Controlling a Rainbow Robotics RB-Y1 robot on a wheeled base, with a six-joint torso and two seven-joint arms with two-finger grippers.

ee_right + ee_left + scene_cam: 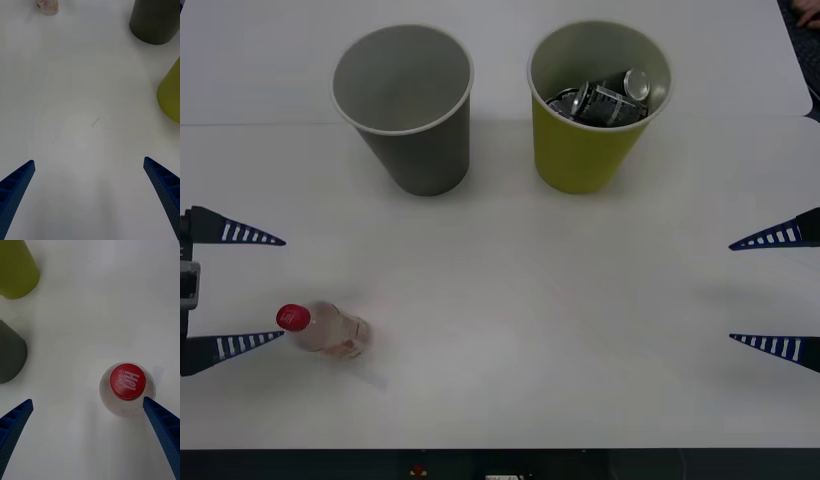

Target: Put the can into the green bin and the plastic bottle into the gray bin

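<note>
The plastic bottle point(328, 330) is standing on the white table point(520, 330) at the near left, its red cap point(293, 318) tilting toward the left gripper point(252, 288). That gripper is sitting at the table's left edge with its fingers spread wide, the nearer fingertip point(265, 339) just beside the cap (touching or not, I cannot tell). The right gripper point(758, 291) is waiting at the right edge, also spread wide and gripping nothing. At the far side, the gray bin point(408, 105) is standing upright to the left of the green bin point(595, 105), the two close but apart. Several cans are lying inside the green bin.
</note>
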